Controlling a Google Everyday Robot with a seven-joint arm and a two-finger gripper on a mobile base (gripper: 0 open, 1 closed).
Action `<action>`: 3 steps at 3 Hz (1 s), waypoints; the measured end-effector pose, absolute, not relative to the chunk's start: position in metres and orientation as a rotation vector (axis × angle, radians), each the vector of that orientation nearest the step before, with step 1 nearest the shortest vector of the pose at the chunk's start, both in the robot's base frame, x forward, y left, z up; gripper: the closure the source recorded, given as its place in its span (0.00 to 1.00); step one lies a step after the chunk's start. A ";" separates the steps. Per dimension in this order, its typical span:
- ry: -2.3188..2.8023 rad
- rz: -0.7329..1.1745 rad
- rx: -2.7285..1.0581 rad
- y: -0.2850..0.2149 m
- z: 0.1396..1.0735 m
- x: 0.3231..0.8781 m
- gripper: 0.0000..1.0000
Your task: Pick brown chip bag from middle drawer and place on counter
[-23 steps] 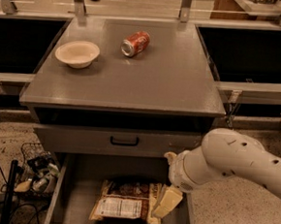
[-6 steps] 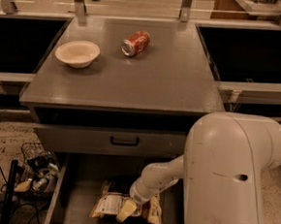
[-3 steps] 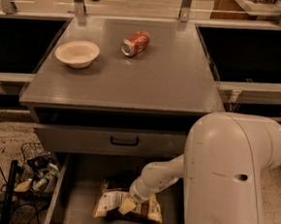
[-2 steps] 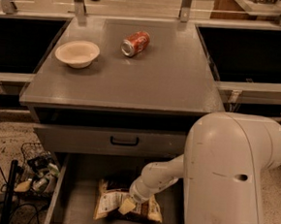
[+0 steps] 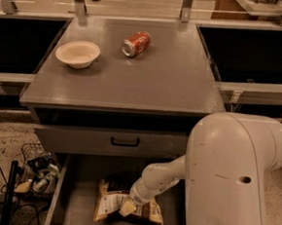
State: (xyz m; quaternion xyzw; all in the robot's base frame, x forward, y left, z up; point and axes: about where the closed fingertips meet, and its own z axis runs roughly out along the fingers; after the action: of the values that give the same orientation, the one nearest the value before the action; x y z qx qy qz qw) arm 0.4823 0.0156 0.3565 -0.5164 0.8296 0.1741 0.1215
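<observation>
The brown chip bag (image 5: 108, 203) lies in the open middle drawer (image 5: 73, 204) at the bottom of the view, its white label panel facing up. My gripper (image 5: 126, 208) reaches down into the drawer from the right and is shut on the middle of the bag, with one tan fingertip (image 5: 126, 208) showing on top of it. The bag's left part is slightly raised and crumpled. The grey counter (image 5: 153, 81) lies above the drawers. My large white arm (image 5: 228, 180) fills the lower right and hides the drawer's right side.
A cream bowl (image 5: 77, 54) and an orange-red soda can (image 5: 136, 43) on its side sit on the far part of the counter. A closed drawer front with a black handle (image 5: 125, 142) is above the open drawer. Cables and a wire basket (image 5: 36, 169) lie on the floor at left.
My gripper came down from the drawer's right side onto the middle of the bag. Over the last second it has hardly moved, and the bag's left edge has lifted slightly.
</observation>
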 end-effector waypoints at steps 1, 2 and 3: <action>2.384 0.484 -1.542 0.013 0.391 0.483 1.00; 2.280 0.349 -1.598 0.007 0.481 0.491 1.00; 2.289 0.379 -1.596 0.007 0.483 0.488 1.00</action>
State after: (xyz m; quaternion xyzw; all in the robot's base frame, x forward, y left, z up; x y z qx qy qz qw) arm 0.4880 0.0070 0.4833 -0.5592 0.8021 0.1329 0.1620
